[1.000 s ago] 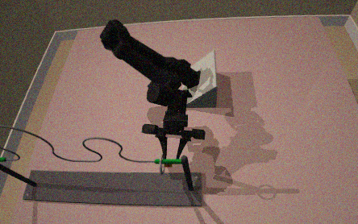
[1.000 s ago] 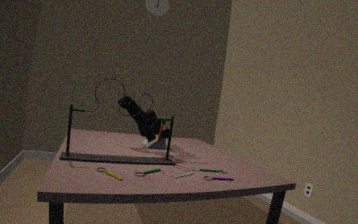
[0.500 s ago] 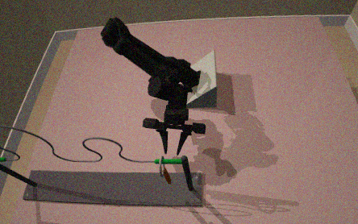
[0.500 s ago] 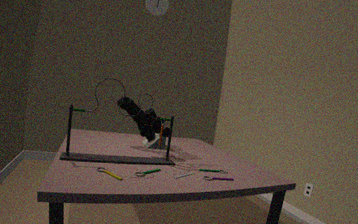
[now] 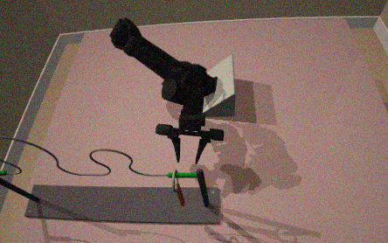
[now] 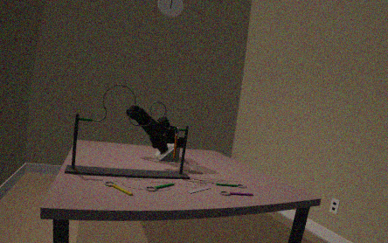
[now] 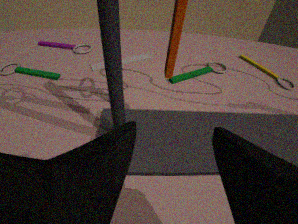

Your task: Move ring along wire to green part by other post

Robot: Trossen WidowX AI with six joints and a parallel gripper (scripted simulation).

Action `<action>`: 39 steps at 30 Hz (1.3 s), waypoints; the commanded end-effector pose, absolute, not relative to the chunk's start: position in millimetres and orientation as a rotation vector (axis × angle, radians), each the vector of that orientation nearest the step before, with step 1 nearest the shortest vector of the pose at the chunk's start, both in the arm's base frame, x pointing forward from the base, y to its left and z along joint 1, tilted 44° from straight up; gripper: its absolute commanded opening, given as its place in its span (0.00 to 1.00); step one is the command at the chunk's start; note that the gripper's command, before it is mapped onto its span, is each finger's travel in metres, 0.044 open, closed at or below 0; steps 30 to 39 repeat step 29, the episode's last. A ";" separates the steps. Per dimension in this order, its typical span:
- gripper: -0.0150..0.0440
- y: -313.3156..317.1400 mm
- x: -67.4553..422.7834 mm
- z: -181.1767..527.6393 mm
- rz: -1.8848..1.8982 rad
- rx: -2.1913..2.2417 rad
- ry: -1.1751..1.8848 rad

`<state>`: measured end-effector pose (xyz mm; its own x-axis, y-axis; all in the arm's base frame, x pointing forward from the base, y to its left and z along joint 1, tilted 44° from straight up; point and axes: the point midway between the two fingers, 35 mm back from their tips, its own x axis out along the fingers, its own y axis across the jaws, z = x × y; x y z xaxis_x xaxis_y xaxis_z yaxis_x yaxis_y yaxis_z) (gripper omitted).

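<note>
The ring (image 5: 175,177) hangs on the green wire part (image 5: 187,175) next to the right post (image 5: 203,188) (image 6: 183,150) (image 7: 109,36). Its orange handle (image 5: 179,195) (image 6: 175,146) (image 7: 180,19) dangles down over the dark base plate (image 5: 109,205) (image 6: 127,173) (image 7: 180,156). My gripper (image 5: 189,161) (image 7: 173,143) is open and empty; it stands a little behind the handle and does not touch it. The thin grey wire (image 5: 105,154) (image 6: 118,88) curves away to the other green part (image 5: 3,172) (image 6: 87,119) and the far post (image 5: 17,190) (image 6: 75,142).
Loose ring tools lie on the table in front of the base: a yellow one (image 6: 119,188) (image 7: 262,70), green ones (image 6: 160,187) (image 7: 189,75) (image 7: 36,72) and a purple one (image 6: 238,193) (image 7: 56,44). A white panel (image 5: 223,83) stands by the arm.
</note>
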<state>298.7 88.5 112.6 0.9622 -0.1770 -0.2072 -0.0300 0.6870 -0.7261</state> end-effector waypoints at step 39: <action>1.00 93.9 262.0 121.0 -0.084 -0.808 0.263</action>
